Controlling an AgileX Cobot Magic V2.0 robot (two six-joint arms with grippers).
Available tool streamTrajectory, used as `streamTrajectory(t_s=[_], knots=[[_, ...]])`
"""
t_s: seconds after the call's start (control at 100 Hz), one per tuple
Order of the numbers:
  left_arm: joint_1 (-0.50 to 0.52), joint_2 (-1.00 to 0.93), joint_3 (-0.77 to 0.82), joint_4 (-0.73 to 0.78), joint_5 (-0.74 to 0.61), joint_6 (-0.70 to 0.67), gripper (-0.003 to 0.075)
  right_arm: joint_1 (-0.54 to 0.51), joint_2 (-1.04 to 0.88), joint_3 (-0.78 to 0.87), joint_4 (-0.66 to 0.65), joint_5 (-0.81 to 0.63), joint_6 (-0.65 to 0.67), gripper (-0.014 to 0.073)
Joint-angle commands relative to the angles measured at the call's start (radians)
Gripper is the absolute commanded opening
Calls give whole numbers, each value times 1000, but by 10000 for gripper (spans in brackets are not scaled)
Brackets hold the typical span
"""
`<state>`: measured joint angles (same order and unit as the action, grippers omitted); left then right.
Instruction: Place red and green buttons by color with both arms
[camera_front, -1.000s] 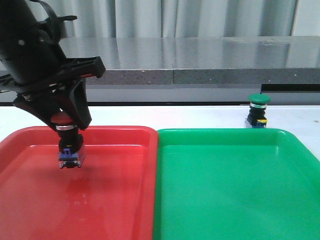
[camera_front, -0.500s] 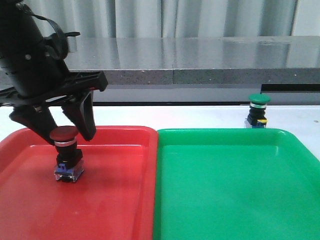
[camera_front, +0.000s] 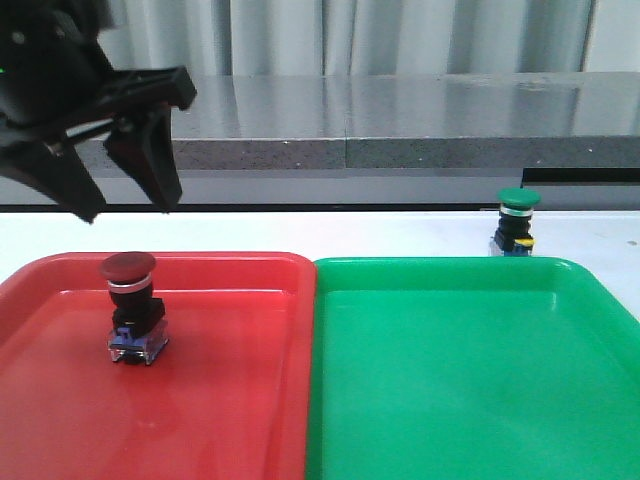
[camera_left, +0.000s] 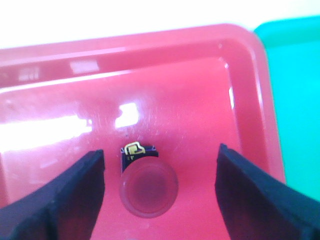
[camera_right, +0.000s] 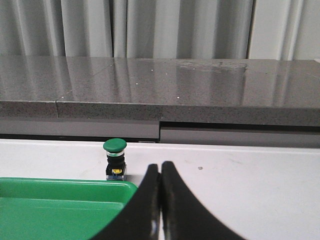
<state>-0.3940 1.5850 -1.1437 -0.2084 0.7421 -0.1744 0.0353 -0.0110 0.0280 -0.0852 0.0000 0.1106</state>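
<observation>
While the black two-fingered left gripper (camera_front: 122, 205) hangs wide open and empty above it, the dark red mushroom-cap button (camera_front: 131, 320) stands upright in the red plastic tray (camera_front: 230, 400). The right gripper (camera_right: 160, 200) is closed, empty. The green-capped button (camera_front: 517, 222) sits on the white table (camera_front: 380, 235) behind the green tray (camera_front: 470, 380); a clumsy grasp might topple it. No legible markings.

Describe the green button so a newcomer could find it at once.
Start at the green tray on the right half of the table. Just behind its far rim, on the bare white tabletop, stands the green button, upright and outside any tray. Unlike the red button in the red tray, its cap is green.
</observation>
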Motion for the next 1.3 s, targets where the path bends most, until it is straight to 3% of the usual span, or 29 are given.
streamTrajectory(t_s=[0.0, 0.1, 0.32, 0.87, 1.29], knots=[[-3, -99, -23, 11, -51, -13, 438, 0, -4, -19, -6, -77, -2, -57], [-3, -174, -23, 19, -64, -13, 328, 0, -4, -19, -6, -77, -2, -57], [-3, -312, -23, 30, -79, -13, -22, 0, -4, -19, -6, -77, -2, -57], [-3, -558, 10, 118, -142, -10, -20, 0, -4, -19, -6, -77, -2, -57], [-3, -805, 284, 118, -234, -10, -20, 0, -4, -19, -6, -77, -2, -57]])
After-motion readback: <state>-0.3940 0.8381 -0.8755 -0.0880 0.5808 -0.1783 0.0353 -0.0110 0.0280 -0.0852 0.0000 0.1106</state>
